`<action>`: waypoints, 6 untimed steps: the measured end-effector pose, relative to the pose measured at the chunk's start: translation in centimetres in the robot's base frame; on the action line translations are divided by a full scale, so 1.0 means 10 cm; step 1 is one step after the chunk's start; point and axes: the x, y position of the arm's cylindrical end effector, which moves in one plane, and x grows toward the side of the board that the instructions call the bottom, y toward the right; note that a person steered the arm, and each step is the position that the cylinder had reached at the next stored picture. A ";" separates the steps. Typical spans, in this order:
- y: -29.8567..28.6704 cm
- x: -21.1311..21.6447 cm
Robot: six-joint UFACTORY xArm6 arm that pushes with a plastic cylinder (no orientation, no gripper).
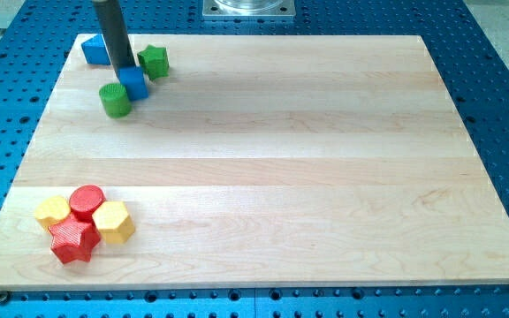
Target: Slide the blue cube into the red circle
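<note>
The blue cube [134, 86] lies near the board's top-left corner. My tip [124, 70] stands at the cube's upper-left edge, touching or nearly touching it. A green cylinder [115, 100] sits right against the cube's lower left. The red circle [87, 200], a flat red cylinder, lies far down the view at the bottom left, within a cluster of red and yellow blocks.
A green block [154, 60] sits just up and right of the cube, and a second blue block [95, 50] lies behind the rod at top left. Around the red circle are a yellow block [52, 211], a yellow hexagon [113, 221] and a red star [72, 241].
</note>
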 end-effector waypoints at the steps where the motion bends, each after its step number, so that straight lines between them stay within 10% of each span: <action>1: 0.09 0.66; 4: 0.57 0.47; 6: 0.95 1.11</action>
